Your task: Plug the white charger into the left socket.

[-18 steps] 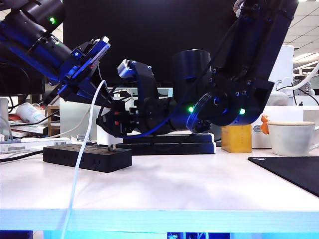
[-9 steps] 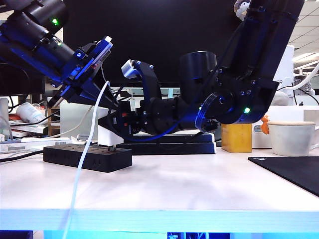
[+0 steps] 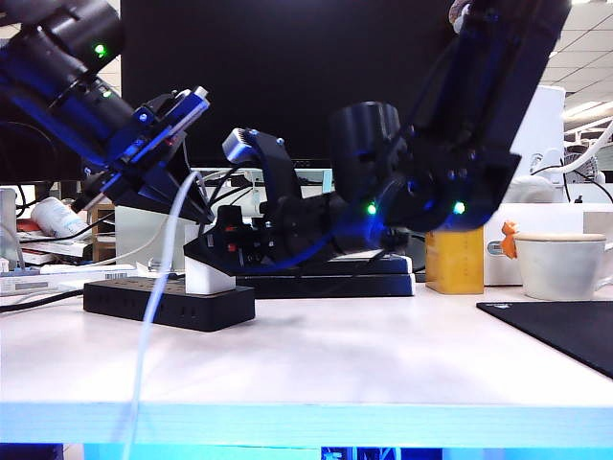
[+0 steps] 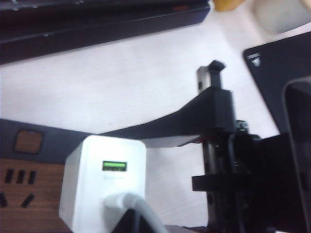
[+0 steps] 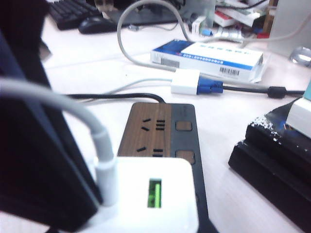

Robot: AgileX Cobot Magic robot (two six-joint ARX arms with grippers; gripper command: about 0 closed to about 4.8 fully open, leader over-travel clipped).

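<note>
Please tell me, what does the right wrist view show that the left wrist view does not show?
Only the right wrist view shows the clutter behind the power strip: a blue and white box, a white adapter with a blue plug, a keyboard and a mouse.

Only the left wrist view shows the right gripper beside the charger and a corner of the black mat.

Both show the white charger sitting on the power strip with its cable plugged in, and the free sockets next to it.
</note>
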